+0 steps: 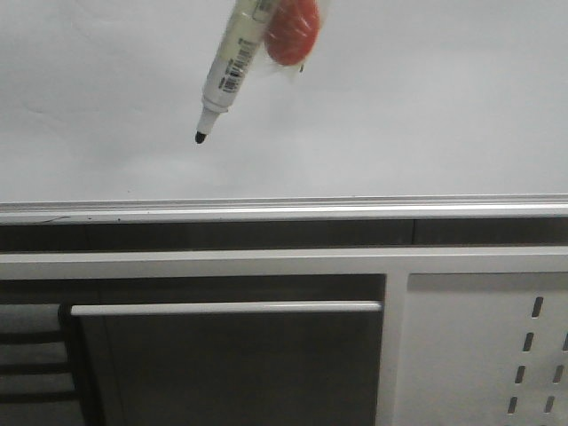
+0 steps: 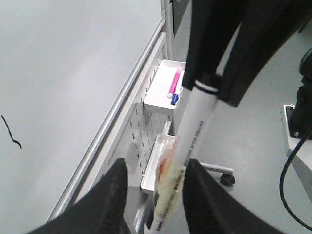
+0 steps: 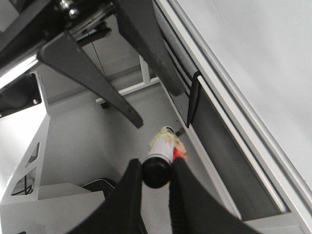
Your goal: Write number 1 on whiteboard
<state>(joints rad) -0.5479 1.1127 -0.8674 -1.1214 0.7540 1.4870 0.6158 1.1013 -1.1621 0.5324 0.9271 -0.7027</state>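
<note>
Front view: the marker [image 1: 232,58] hangs tilted, black tip down, in front of the whiteboard [image 1: 426,124] and well above its lower rail [image 1: 284,210]. Whether the tip touches the board can't be told. An orange-red piece [image 1: 293,31] sits behind the barrel, the perforated panel [image 1: 484,355] is below the rail, and no stroke shows here. Left wrist view: the number 1 [image 2: 9,131] is a thin dark wavy stroke on the whiteboard face, apart from the rail. It's probably fresh ink that smears easily, so don't rub it. The left gripper [image 2: 153,195] is spread wide and grips nothing, with the marker barrel just beside one finger. A tray [image 2: 163,97] on the panel holds pink and blue pens. Right wrist view: the right gripper [image 3: 156,165] is pinched narrow on the marker's black rear end. The marker looks light and stiff, with a smooth, slippery barrel. Held at the end it can pivot under tip pressure, so a mid-barrel hold would be steadier. The board is rigid and flat and only needs light pressure.
</note>
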